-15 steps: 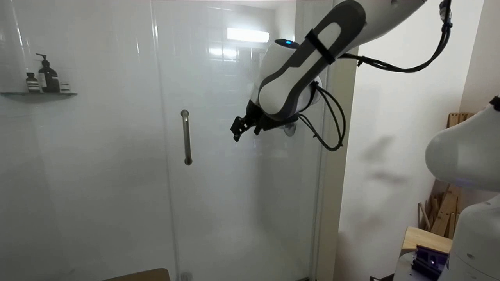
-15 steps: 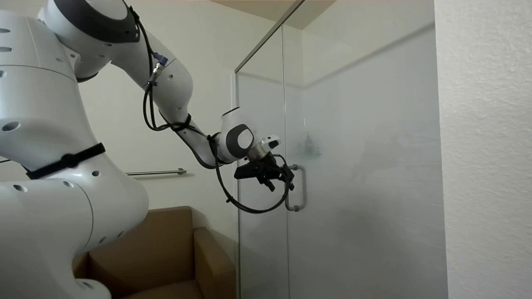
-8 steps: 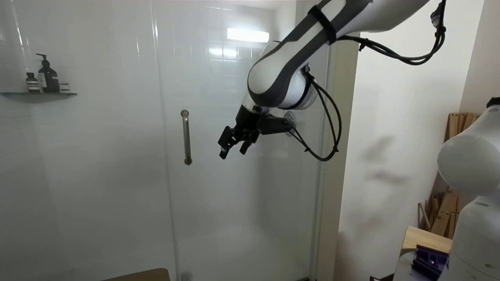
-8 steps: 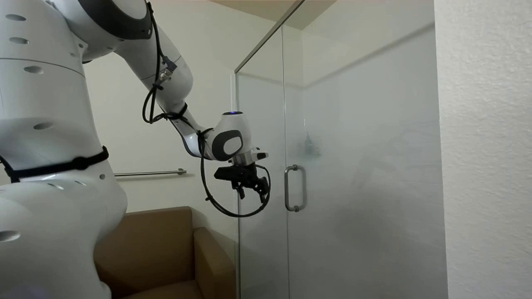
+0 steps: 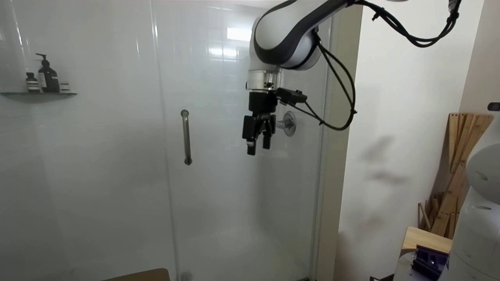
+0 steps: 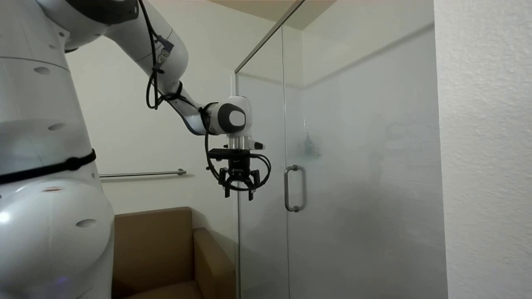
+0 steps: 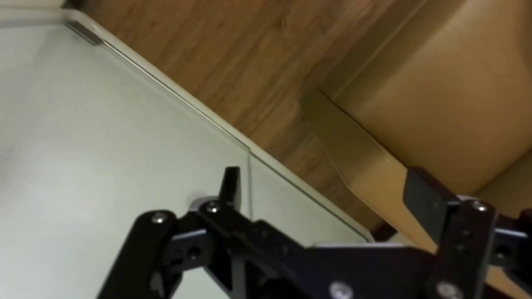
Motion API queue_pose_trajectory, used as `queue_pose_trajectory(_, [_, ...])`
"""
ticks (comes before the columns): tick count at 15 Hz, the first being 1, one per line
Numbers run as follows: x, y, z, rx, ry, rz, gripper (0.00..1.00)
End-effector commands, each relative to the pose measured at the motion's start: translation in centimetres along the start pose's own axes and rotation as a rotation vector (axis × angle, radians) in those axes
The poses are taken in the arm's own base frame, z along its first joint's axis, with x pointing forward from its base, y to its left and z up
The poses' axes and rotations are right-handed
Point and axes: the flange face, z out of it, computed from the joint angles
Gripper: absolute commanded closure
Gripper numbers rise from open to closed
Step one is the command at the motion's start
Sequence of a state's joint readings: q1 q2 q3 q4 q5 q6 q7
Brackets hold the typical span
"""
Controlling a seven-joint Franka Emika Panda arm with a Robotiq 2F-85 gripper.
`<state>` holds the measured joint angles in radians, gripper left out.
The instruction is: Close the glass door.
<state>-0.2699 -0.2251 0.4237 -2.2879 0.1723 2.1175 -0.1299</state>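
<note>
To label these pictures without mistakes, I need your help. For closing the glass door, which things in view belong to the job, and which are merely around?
For the job:
door
handle
pincer

Merely around:
pump bottle
small bottle
shelf
chair
towel bar
slats

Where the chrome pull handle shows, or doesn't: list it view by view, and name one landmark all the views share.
In an exterior view: the pull handle is left of centre, on the glass door.
In an exterior view: the pull handle is just right of centre, on the glass door.
Wrist view: the pull handle is not visible.
Shared landmark: the glass door, on the left in the wrist view.
</note>
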Motion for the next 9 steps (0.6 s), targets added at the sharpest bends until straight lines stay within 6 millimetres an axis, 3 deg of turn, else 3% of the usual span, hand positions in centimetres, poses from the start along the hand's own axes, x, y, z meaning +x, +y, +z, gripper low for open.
queue_pose_trajectory(1, [-2.1,1.6,-5.7,-0.164,-0.129,0.009,0.0])
queue_pose_trajectory(3, [-2.5,2.3,-8.6,-0.218,-0.193,-0.017,0.0])
queue_pose_trajectory(4, [-2.1,2.1,-6.5,-0.165,-0.157,-0.022,0.0])
queue_pose_trajectory(6, [-2.3,2.1,-7.9,-0.164,-0.148,-0.026,0.0])
queue_pose_trajectory(9, [-2.1,2.1,-6.9,-0.157,-0.165,-0.032,0.0])
